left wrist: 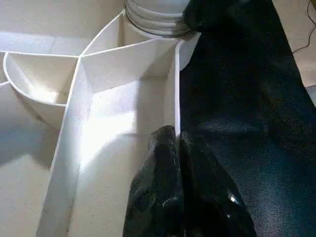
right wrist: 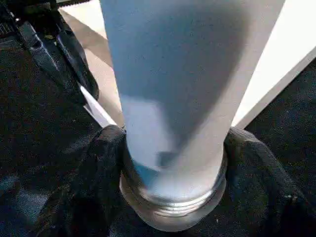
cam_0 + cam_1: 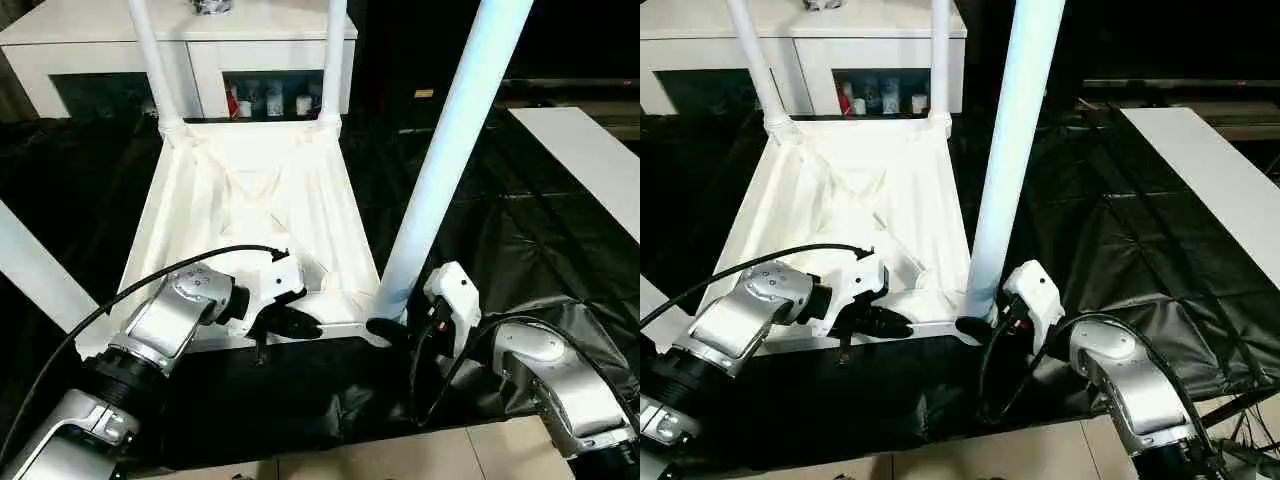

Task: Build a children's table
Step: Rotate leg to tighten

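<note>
The ribbed white plastic tabletop (image 3: 250, 210) lies upside down on black sheeting (image 3: 520, 240). Right gripper (image 2: 173, 163) clamps the smooth tapered leg (image 3: 445, 160) at its threaded base; left gripper (image 1: 173, 148), fingers together, touches the rim.

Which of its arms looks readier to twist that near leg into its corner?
Probably the right: the right gripper straddles the leg at its base, while the left gripper is pinched on the tabletop's rim.
</note>
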`<state>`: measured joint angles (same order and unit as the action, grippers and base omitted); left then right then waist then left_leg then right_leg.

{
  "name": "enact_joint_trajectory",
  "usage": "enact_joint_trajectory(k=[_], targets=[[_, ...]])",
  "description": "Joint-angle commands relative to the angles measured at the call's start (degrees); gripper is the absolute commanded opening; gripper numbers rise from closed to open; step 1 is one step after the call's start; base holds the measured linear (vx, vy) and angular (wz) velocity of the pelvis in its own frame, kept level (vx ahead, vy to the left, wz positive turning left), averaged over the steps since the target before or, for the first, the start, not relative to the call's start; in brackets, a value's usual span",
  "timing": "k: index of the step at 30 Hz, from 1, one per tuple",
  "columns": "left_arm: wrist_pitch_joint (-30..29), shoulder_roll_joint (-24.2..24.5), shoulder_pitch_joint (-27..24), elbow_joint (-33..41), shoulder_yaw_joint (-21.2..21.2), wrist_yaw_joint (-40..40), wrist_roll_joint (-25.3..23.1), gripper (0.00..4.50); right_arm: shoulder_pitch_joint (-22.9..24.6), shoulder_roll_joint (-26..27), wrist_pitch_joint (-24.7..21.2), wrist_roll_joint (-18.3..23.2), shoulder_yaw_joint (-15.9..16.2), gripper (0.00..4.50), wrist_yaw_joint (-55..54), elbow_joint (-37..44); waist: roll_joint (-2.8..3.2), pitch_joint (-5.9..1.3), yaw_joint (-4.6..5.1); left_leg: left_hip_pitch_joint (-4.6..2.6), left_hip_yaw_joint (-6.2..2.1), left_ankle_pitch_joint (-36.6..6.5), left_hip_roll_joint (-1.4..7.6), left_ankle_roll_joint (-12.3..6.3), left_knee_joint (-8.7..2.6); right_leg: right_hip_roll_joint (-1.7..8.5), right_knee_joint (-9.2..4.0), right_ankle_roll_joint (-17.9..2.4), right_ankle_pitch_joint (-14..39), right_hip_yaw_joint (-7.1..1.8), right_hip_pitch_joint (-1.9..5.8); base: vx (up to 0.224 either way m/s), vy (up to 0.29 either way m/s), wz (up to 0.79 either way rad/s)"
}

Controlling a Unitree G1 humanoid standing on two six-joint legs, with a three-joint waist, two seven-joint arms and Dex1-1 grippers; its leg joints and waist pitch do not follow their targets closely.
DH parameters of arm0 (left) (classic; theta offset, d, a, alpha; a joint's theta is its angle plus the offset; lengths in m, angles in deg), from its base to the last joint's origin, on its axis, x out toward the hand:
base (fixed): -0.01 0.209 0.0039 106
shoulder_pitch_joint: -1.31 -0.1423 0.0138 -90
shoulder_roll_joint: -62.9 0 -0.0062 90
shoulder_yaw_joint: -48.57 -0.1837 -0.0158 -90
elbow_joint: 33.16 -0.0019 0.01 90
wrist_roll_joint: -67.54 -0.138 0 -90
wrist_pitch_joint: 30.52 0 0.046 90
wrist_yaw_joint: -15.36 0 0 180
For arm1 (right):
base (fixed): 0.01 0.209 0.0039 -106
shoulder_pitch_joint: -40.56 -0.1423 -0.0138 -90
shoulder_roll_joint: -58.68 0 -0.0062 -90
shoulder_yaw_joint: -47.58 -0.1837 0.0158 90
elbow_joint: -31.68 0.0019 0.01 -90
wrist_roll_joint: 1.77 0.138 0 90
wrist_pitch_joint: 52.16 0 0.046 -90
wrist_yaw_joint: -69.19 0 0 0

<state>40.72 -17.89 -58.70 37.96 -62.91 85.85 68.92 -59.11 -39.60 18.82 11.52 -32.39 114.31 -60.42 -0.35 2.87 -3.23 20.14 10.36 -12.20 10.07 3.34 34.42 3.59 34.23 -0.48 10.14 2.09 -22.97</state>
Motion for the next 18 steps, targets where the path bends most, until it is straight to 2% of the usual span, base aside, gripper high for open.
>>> enact_joint_trajectory(k=[1,3,4,6,7,8,12,14,15,16,17,18], targets=[[-0.65,-1.73,-0.37,-1.41,-0.97,-1.48,-0.44,0.00,-1.02,2.31,0.48,-2.94,-1.08,2.64,-7.01,-4.42,-0.01,-3.28,0.21,-0.17,-0.81,-7.03,2.92,-2.69,-4.17,4.34,-3.24,-14.85,8.10,-2.40,2.72,0.000,0.000,0.00],[-0.47,-4.13,0.85,-4.38,0.25,-6.25,-1.16,0.00,-2.45,5.53,1.30,-4.13,-2.71,2.64,-13.10,-7.43,-0.32,-3.08,0.75,-0.11,-0.83,-9.88,2.70,-1.41,-4.27,4.24,-3.73,-13.66,12.84,-2.37,2.69,0.000,0.000,0.00],[-0.45,-5.97,1.91,-6.72,0.90,-9.69,-1.76,0.00,-3.82,8.32,1.47,-4.39,-4.31,2.64,-18.01,-9.84,-0.12,-3.09,1.18,-0.38,-1.04,-11.95,2.53,-0.03,-4.33,4.41,-4.32,-12.32,18.21,-2.35,2.55,0.000,0.000,0.00],[-0.40,-9.01,3.60,-10.30,2.00,-15.80,-2.75,0.00,-6.13,12.59,1.79,-4.94,-6.54,2.64,-25.83,-13.51,-0.19,-3.00,1.66,-0.18,-1.16,-12.87,2.42,0.61,-4.42,4.39,-4.57,-11.38,20.70,-2.32,2.42,-0.057,0.000,-0.02],[-0.51,-10.08,4.24,-11.50,2.26,-17.65,-3.03,0.00,-6.99,14.05,1.78,-4.77,-7.23,2.64,-27.99,-14.75,-0.32,-3.01,1.71,-0.09,-1.40,-13.49,2.37,1.08,-4.55,4.39,-4.85,-9.88,23.46,-2.12,2.55,-0.061,0.000,-0.04],[-0.75,-12.21,5.55,-13.85,3.06,-22.45,-3.76,0.00,-8.59,16.62,2.35,-4.50,-7.99,2.64,-31.30,-16.90,-0.08,-3.03,1.71,-0.35,-1.21,-13.80,2.28,0.89,-4.38,4.37,-5.13,-9.16,24.24,-2.25,2.14,0.000,0.000,0.00],[-1.89,-15.89,7.84,-17.69,4.92,-30.20,-4.25,0.00,-11.69,20.71,3.51,-4.37,-8.74,2.63,-36.27,-20.67,-0.12,-3.02,1.61,-0.55,-1.26,-14.17,2.28,0.68,-4.43,4.18,-5.37,-8.80,23.80,-2.16,1.88,0.000,0.000,0.00],[-0.52,-20.29,10.46,-22.17,6.42,-38.52,-5.02,0.00,-16.34,25.91,5.56,-5.27,-9.15,2.63,-43.09,-26.40,-0.16,-3.35,1.65,-0.25,-1.25,-12.44,2.21,0.72,-4.36,4.14,-4.96,-9.33,20.77,-2.16,2.10,0.000,0.000,0.00],[0.24,-21.39,11.15,-23.46,6.52,-40.26,-5.39,0.00,-17.60,27.32,6.01,-5.82,-8.89,2.63,-44.30,-28.03,-0.16,-3.38,1.66,-0.13,-1.22,-11.37,2.13,0.68,-4.37,4.10,-4.75,-9.92,18.76,-2.16,2.17,0.000,0.000,0.00],[1.18,-22.10,11.61,-24.40,6.52,-41.78,-5.85,0.00,-18.27,28.25,6.68,-6.19,-8.31,2.63,-44.06,-28.81,-0.11,-3.38,1.37,-0.41,-1.10,-12.24,2.16,0.16,-4.32,4.08,-4.93,-9.84,18.78,-2.12,2.05,0.000,0.000,0.00],[2.87,-22.89,12.41,-26.17,6.34,-43.81,-6.54,0.00,-18.90,29.48,8.41,-7.17,-7.14,2.63,-42.93,-29.39,-0.45,-3.36,1.41,-0.38,-1.00,-12.61,2.16,-0.08,-4.29,4.06,-4.95,-9.86,18.44,-2.17,2.01,0.000,0.000,0.00],[2.90,-22.90,12.42,-26.20,6.30,-43.81,-6.57,0.00,-18.88,29.51,8.48,-7.20,-7.08,2.63,-42.83,-29.33,-0.43,-3.42,1.35,-0.12,-1.12,-12.10,2.10,-0.30,-4.34,4.11,-4.76,-9.90,17.84,-2.14,2.27,0.000,0.000,0.00]])
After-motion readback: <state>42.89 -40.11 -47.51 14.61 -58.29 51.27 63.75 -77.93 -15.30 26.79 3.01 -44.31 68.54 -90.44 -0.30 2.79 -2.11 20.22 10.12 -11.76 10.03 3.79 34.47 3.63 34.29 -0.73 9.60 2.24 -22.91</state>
